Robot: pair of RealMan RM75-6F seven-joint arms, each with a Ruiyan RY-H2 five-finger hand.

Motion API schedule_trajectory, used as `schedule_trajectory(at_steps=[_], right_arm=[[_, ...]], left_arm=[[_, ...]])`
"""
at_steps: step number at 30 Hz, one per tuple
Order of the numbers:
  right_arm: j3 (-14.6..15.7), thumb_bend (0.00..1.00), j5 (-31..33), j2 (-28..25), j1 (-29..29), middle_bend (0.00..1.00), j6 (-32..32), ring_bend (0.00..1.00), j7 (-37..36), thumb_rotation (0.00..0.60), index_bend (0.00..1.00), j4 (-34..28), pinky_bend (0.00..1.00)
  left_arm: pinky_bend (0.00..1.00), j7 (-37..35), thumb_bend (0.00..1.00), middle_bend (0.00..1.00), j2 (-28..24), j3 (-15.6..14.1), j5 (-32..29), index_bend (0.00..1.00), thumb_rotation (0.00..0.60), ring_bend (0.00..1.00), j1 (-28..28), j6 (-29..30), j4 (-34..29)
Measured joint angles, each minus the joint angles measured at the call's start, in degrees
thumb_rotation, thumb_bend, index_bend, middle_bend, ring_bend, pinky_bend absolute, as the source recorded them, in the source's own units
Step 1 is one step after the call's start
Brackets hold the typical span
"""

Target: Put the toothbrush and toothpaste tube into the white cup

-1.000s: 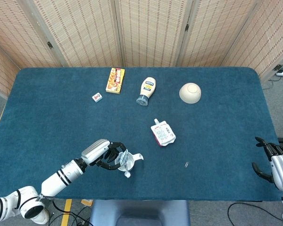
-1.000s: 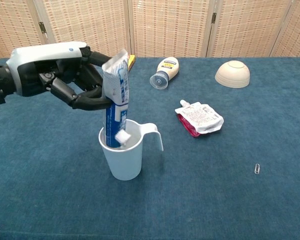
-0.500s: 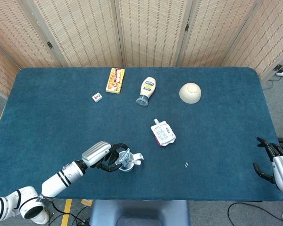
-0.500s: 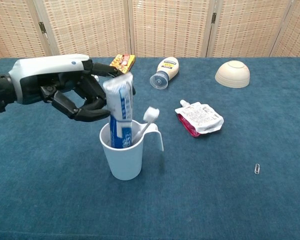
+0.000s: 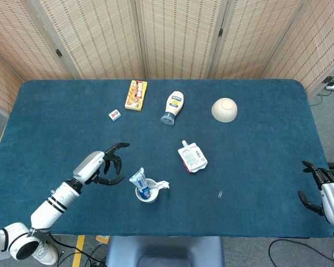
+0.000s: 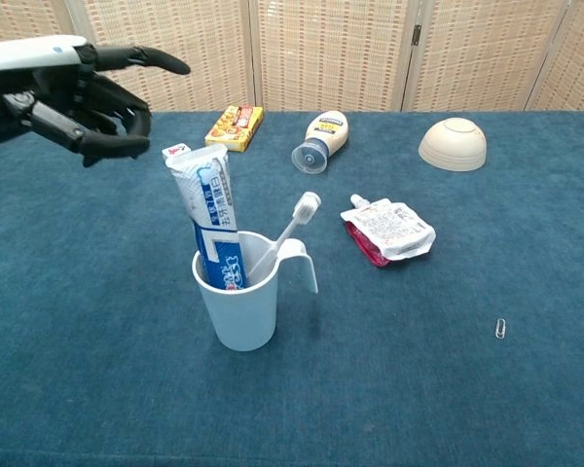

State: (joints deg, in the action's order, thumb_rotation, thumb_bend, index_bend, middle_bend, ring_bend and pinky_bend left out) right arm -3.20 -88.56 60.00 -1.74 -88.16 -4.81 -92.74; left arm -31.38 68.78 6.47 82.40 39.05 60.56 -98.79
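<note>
Toothpaste tube [image 6: 207, 219]: standing tall in the white cup [image 6: 236, 306], leaning on the rim's left side, cap end down; soft, light, crushable, so any regrasp looks best at the flat crimped top, gently
Toothbrush [image 6: 286, 235]: in the cup too, head up, slanting toward the handle side; stiff, thin, slick plastic; a pinch on the neck just under the bristles would seem the place
White cup: upright on the counter [image 6: 419, 389], near its front edge; light and probably tippy with two tall things poking out; the handle [image 6: 303, 261] juts right and offers the safest hold; both items look to be in, so the task reads as done
Left robot hand [image 6: 90, 95]: up and to the left of the cup, clear of the tube; fingers spread, gripping nothing
Right robot hand [image 5: 323, 189]: at the far right edge of the head view, off the counter; fingers loosely apart, nothing in them
Surface: blue felt-like cloth, likely grippy, so the cup should not skate
Room: pouch [image 6: 389, 230], paperclip [image 6: 501, 329], mayonnaise bottle [image 6: 322, 139], upturned bowl [image 6: 453, 143], yellow box [image 6: 233, 127] all well apart from the cup; woven screens [image 5: 172, 33] behind
</note>
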Motion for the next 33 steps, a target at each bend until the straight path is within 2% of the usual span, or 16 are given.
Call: schedule_trajectory(at_steps=[5,10,14,18,22,26,33], right_arm=[[-0.1,0.23,-0.2,-0.5,-0.7,0.33,0.8,0.28,-0.6,0.600,0.15,-0.4,0.29],[-0.3,0.22,0.0,-0.7,-1.3,0.33,1.7,0.28,-0.7,0.600,0.15,-0.5,0.29],[0.0,0.23,0.0,-1.1,-2.1,0.32,3.9,0.28,-0.3,0.600,0.15,-0.8,0.29],[0.6,0.24,0.0,-2.1,-3.2,0.30,6.7,0.25,-0.4,0.600,0.15,-1.9,0.25],[1.1,0.25,-0.5,-2.8,-4.3,0.27,8.4,0.18,-1.2,0.600,0.15,-2.4,0.18],[1.7,0.25,-1.1,-2.6,-4.9,0.26,9.3,0.16,-2.0,0.600,0.15,-2.4,0.16],[1.5,0.25,-1.0,-0.8,-3.7,0.26,6.2,0.16,-0.8,0.600,0.15,-1.7,0.16]], left_arm=[[0.61,7.4,0.34,0.53,-0.3,1.5,-5.8,0.30,0.600,0.43,-3.2,4.4,1.7],[0.49,17.6,0.34,0.49,-0.3,2.1,-12.0,0.31,0.600,0.35,-6.4,8.3,3.8],[0.41,27.0,0.34,0.45,0.1,1.4,-16.3,0.29,0.600,0.31,-10.2,12.5,5.6],[0.35,33.0,0.34,0.42,0.7,-0.2,-18.7,0.27,0.600,0.29,-15.1,17.1,7.2],[0.32,35.5,0.34,0.41,1.6,-2.0,-17.2,0.26,0.600,0.28,-18.8,22.3,8.6],[0.28,37.1,0.34,0.39,2.6,-4.2,-12.2,0.26,0.600,0.27,-21.6,27.1,9.8],[0.26,37.2,0.34,0.39,2.4,-7.3,-4.4,0.26,0.600,0.26,-25.5,30.1,9.7]])
